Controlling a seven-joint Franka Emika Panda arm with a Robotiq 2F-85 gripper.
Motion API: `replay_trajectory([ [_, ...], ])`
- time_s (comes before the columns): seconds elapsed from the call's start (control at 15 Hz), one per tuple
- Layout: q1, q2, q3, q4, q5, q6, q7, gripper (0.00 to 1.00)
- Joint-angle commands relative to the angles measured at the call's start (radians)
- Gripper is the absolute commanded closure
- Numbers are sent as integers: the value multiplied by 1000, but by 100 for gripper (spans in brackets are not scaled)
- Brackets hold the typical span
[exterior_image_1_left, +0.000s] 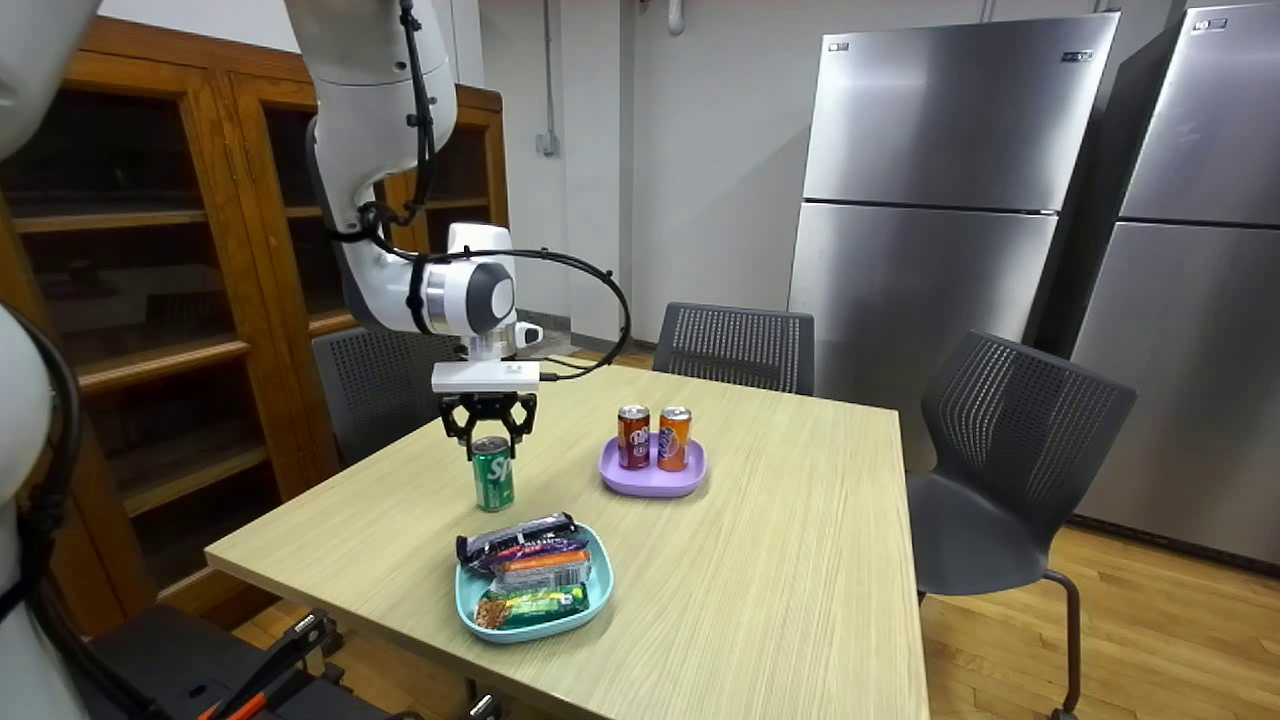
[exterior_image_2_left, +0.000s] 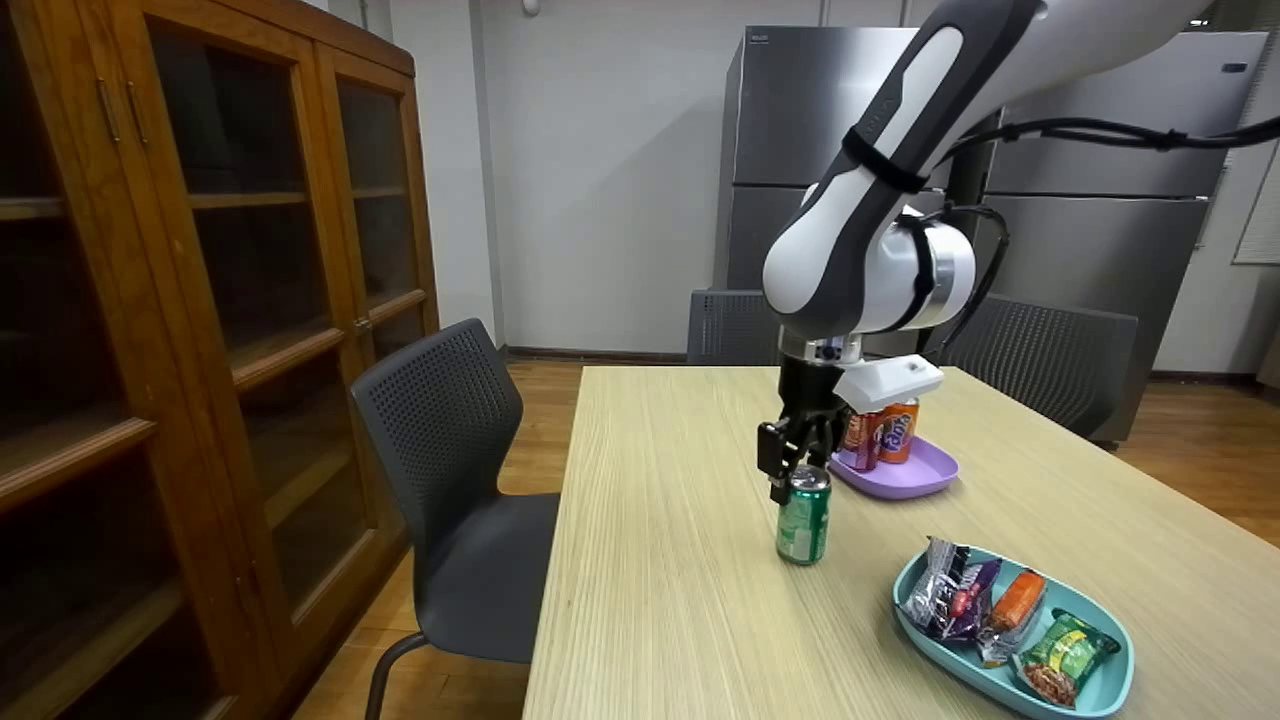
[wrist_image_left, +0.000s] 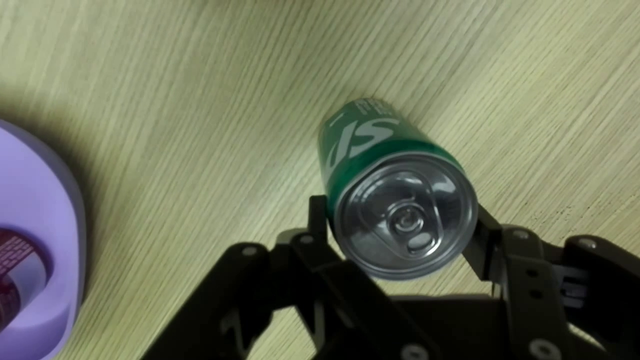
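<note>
My gripper (exterior_image_1_left: 492, 453) points down over the wooden table and is closed around the upper part of a green Sprite can (exterior_image_1_left: 493, 484). In the wrist view, a dark finger (wrist_image_left: 318, 215) presses against one side of the can (wrist_image_left: 365, 130), and the opposite finger meets its other side just below the rim. The can is upright, its silver lid and pull tab facing the camera. Its base appears at the tabletop; whether it touches, I cannot tell. Beyond it, a purple tray (exterior_image_1_left: 652, 488) carries a dark red Dr Pepper can (exterior_image_1_left: 633, 440) and an orange Fanta can (exterior_image_1_left: 674, 438).
A turquoise tray (exterior_image_2_left: 1112, 655) with several wrapped snack bars (exterior_image_1_left: 540, 572) sits near the green can, by the table's front edge. Grey chairs (exterior_image_1_left: 735, 345) surround the table (exterior_image_1_left: 780, 560). A wooden glass-door cabinet (exterior_image_2_left: 250, 330) and steel refrigerators (exterior_image_1_left: 930, 260) stand behind.
</note>
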Motion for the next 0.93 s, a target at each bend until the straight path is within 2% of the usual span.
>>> replay_trajectory([
  [0.0,0,-61,1,-27,-18,-22,22,62],
  [0.53,-39,-115,11,-31,4,-19,-2,62],
  [0.87,-92,-135,9,-17,26,-21,-21,62],
])
